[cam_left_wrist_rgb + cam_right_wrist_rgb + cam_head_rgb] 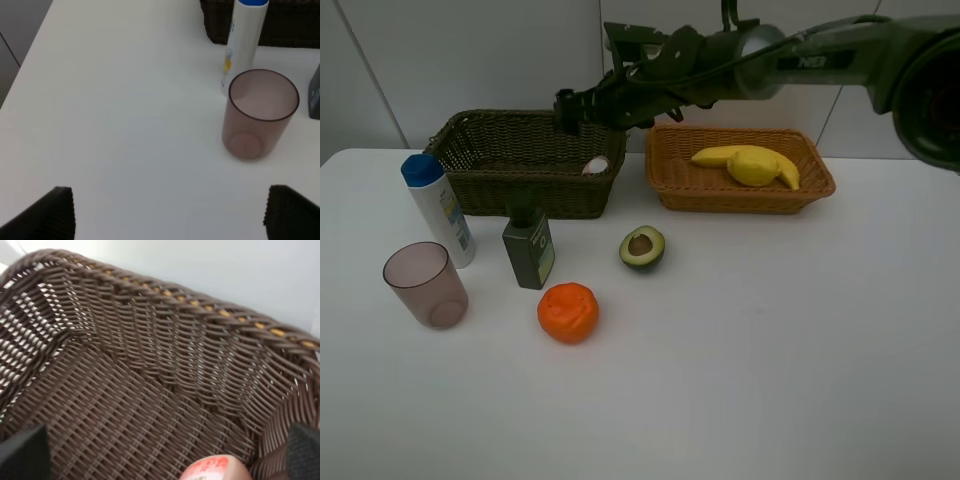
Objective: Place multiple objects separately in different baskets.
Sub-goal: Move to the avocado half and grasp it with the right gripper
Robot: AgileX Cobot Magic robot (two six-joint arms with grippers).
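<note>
My right gripper (572, 106) (165, 452) reaches across and hangs open over the dark olive-brown basket (480, 135) (150, 365). The pink white-capped bottle (596, 165) (215, 470) lies in that basket, just below the open fingers. The banana (720, 155) and the lemon (753, 166) lie in the orange-tan basket (815, 185). On the table stand the white blue-capped bottle (437, 208) (244, 42), the mauve cup (425, 285) (259, 115) and the dark green bottle (528, 248). The avocado half (642, 247) and the orange (568, 312) lie near them. My left gripper (170, 207) is open and empty, short of the cup.
The white table (770, 350) runs to the right and front of the objects. A pale wall (470, 50) stands close behind both baskets. The table's left edge (30, 50) shows in the left wrist view.
</note>
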